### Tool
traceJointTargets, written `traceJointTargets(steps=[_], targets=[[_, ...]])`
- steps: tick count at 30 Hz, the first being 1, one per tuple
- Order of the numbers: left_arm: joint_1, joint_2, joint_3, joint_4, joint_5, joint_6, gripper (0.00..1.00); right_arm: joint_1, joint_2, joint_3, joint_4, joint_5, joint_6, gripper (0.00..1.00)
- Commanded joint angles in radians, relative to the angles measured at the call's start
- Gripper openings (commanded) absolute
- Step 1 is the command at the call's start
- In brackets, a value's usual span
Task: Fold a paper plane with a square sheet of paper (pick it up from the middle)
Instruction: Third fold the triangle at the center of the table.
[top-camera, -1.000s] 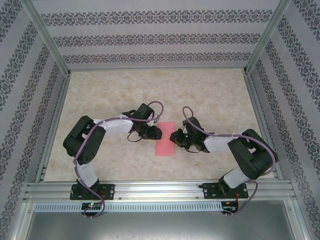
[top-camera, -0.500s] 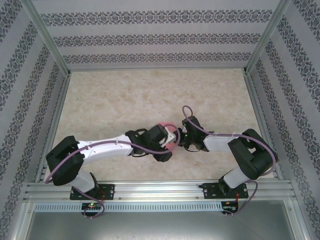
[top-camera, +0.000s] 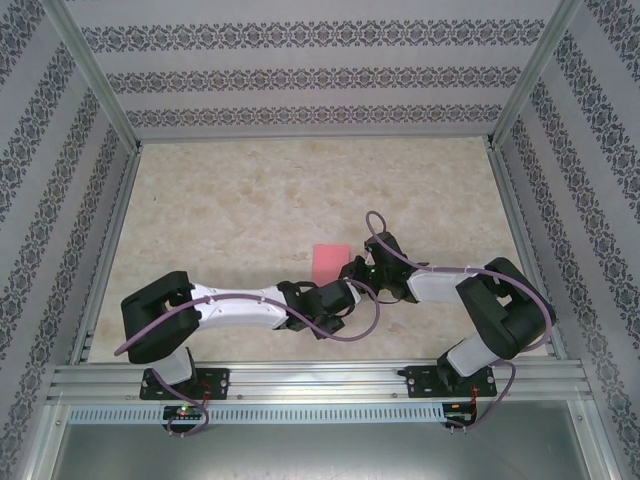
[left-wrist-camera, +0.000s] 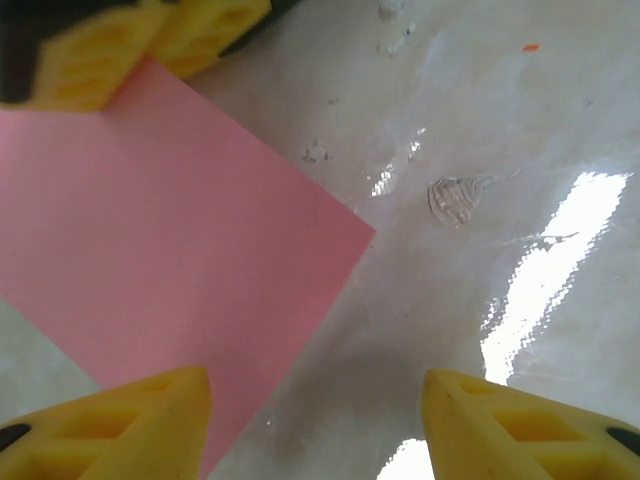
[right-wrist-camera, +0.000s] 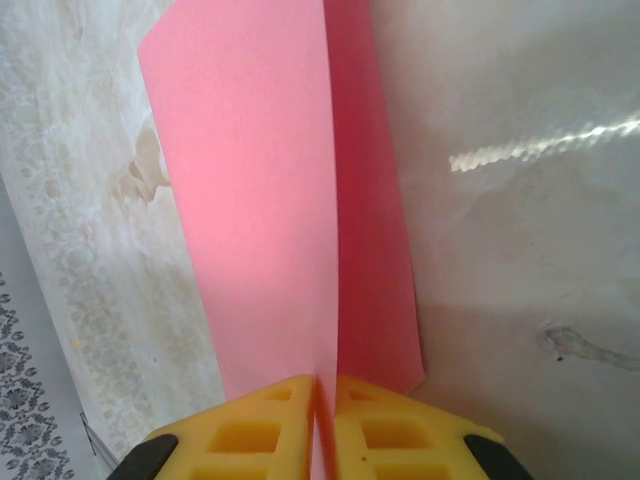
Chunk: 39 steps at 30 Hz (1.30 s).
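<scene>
Pink, thin stock: L gripper (left-wrist-camera: 315, 390) is hovering w/ fingers apart, gripping nothing, over the table (left-wrist-camera: 480, 150). Doubled-over sheet (top-camera: 331, 260) is lying mid-table at its 11 o'clock. R gripper (right-wrist-camera: 322, 388) is clamping that sheet's edge at the sheet's 4 o'clock. Likely feather-light, floppy, sliding easily on the glossy top; I'd be pinching edges or the crease, not flat faces.

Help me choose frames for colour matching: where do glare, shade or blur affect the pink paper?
Left wrist: the pink paper is evenly lit; white glare streaks the glossy table right of it. Right wrist: the paper's right layer looks darker than the left; a thin glare streak crosses the table. Top external: diffuse light, no glare.
</scene>
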Motion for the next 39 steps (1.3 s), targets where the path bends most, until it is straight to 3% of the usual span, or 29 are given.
traceJointTargets(steps=[1, 9, 25, 32, 39], targets=[[-0.025, 0.014, 0.020, 0.050, -0.055, 0.034, 0.59, -0.016, -0.023, 0.016, 0.022, -0.021, 0.013, 0.13], [-0.029, 0.022, 0.009, 0.097, -0.127, 0.022, 0.53, -0.018, -0.029, 0.007, 0.034, -0.035, 0.018, 0.14], [-0.028, -0.047, -0.029, 0.110, -0.182, 0.017, 0.06, -0.025, -0.032, 0.000, 0.018, -0.024, 0.010, 0.19], [-0.014, -0.062, -0.032, 0.104, -0.175, 0.018, 0.00, -0.027, -0.042, -0.004, 0.010, -0.018, 0.007, 0.20], [0.046, -0.105, -0.041, 0.115, -0.012, 0.015, 0.00, -0.031, -0.053, -0.007, -0.008, -0.007, 0.005, 0.26]])
